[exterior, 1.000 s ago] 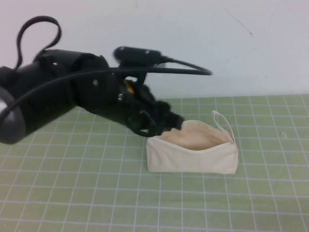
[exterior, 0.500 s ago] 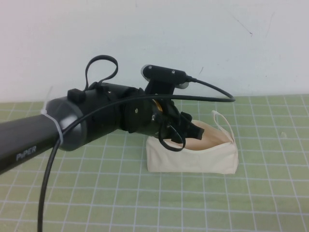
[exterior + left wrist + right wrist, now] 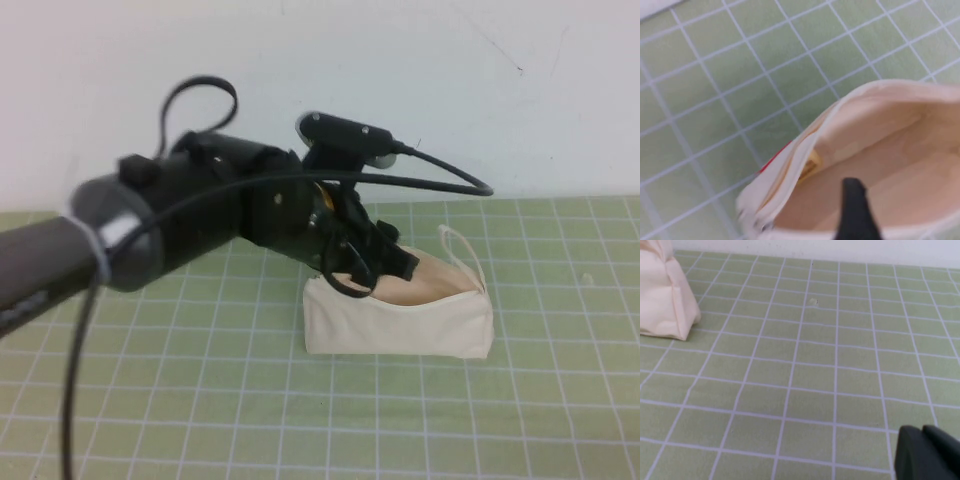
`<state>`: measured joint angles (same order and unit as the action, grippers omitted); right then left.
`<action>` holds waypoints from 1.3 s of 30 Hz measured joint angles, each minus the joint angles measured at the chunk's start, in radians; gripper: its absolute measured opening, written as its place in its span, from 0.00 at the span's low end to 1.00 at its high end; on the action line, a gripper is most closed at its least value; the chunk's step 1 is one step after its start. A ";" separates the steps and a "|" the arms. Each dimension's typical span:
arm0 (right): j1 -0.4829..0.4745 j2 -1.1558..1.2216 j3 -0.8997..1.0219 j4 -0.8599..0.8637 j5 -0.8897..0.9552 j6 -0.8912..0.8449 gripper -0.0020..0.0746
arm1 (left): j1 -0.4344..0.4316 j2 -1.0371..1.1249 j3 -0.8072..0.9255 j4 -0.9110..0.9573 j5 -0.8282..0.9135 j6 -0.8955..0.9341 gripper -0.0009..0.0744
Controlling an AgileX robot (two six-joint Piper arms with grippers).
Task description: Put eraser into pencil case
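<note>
Lying lengthwise along the table's far edge in the high view, cream pencil case (image 3: 400, 325), mouth gaping upward, loop strap (image 3: 462, 250) at its right end; left gripper (image 3: 385, 262) poised over the mouth's left part, nothing held, how far open impossible to tell. From the left wrist: pale beige lining, a small yellow piece, seemingly the eraser (image 3: 811, 164), tucked inside by the end seam. From the right wrist: right gripper (image 3: 926, 454) low over the green grid mat (image 3: 805, 365), well apart from the case, shut on nothing.
</note>
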<state>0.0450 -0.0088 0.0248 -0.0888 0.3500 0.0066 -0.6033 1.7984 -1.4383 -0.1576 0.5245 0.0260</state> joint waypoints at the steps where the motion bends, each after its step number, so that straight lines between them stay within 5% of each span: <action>1: 0.000 0.000 0.000 0.000 0.000 0.000 0.02 | -0.002 -0.020 0.000 0.023 0.020 0.000 0.47; 5: 0.000 0.000 0.000 0.000 0.000 0.000 0.02 | -0.002 -0.133 0.014 0.092 0.063 -0.002 0.15; 9: 0.000 0.000 0.000 0.000 0.000 0.000 0.02 | -0.002 -0.311 0.117 0.096 0.049 -0.002 0.04; 18: 0.000 0.000 0.000 0.000 0.000 0.000 0.02 | -0.002 -0.650 0.397 0.075 0.022 -0.002 0.01; 29: 0.000 0.000 0.000 0.000 0.000 0.000 0.02 | -0.002 -0.804 0.433 0.287 0.389 -0.146 0.01; 34: 0.000 0.000 0.000 0.000 0.000 0.000 0.02 | 0.009 -0.897 0.589 0.441 0.248 -0.279 0.01; 39: 0.000 0.000 0.000 0.000 0.000 0.000 0.02 | 0.127 -1.080 0.849 0.442 -0.017 -0.337 0.01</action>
<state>0.0450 -0.0088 0.0248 -0.0888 0.3500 0.0066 -0.4760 0.7187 -0.5890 0.2847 0.5075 -0.3110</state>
